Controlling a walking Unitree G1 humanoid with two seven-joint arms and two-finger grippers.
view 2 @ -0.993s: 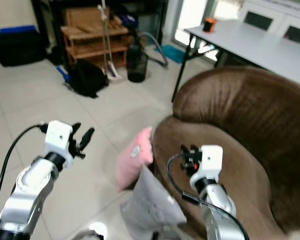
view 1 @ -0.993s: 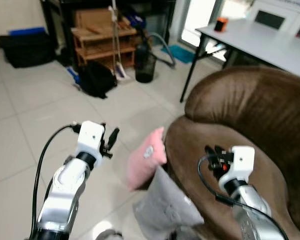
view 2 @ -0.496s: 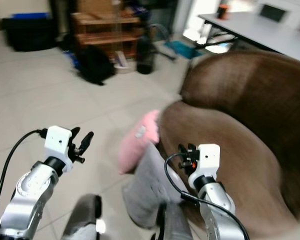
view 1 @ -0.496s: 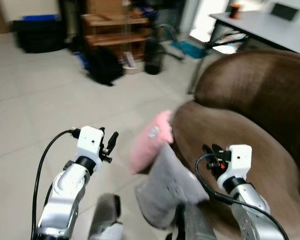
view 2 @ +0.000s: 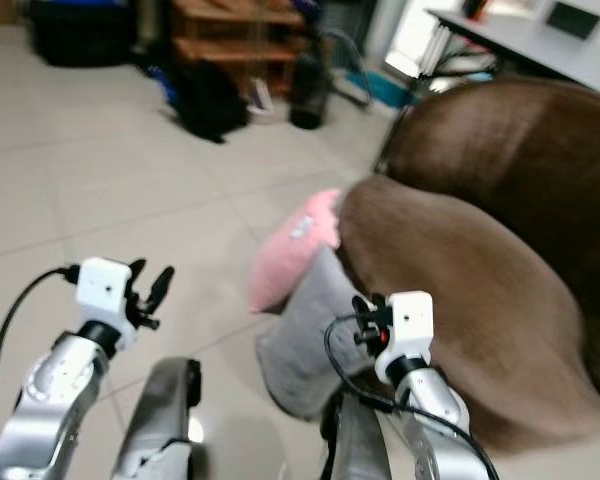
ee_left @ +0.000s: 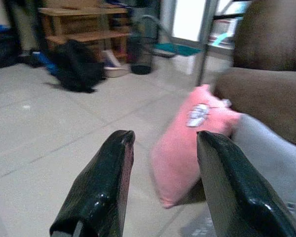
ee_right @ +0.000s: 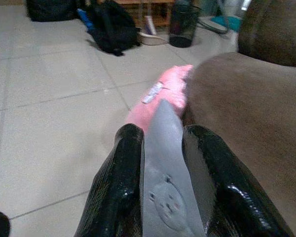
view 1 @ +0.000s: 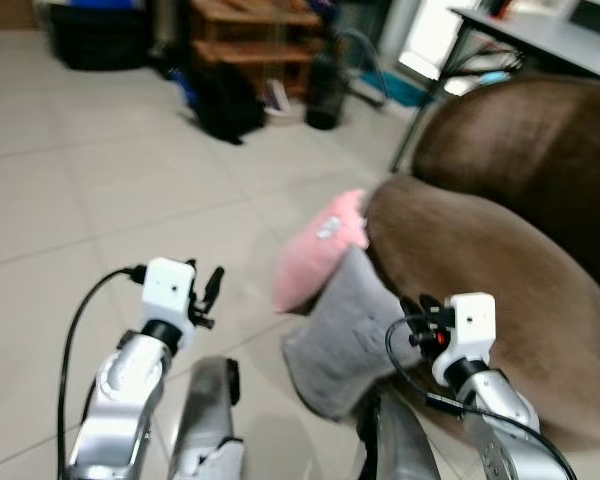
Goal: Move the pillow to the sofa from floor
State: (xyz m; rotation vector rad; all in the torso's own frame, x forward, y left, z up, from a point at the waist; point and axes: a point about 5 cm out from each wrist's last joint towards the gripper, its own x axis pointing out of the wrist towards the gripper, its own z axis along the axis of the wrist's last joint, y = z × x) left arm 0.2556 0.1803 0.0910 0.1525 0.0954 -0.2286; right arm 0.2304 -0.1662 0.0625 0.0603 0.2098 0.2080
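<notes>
Closer than a second earlier: camera had advanced and tilted down, so the sofa (view 1: 500, 290) loomed larger and the robot's legs had come into view; pillows themselves hadn't shifted. Pink pillow (view 1: 318, 250) stood on the floor (view 1: 100, 180), leaning against the sofa's front, just beside a grey pillow (view 1: 345, 330) propped the same way. Left end effector (ee_left: 160, 148) was open, holding nothing, aimed at the pink pillow, likely lining up a grasp. Right end effector (ee_right: 160, 148) was open and empty, pointed along the grey pillow. Approach phase, no contact yet.
</notes>
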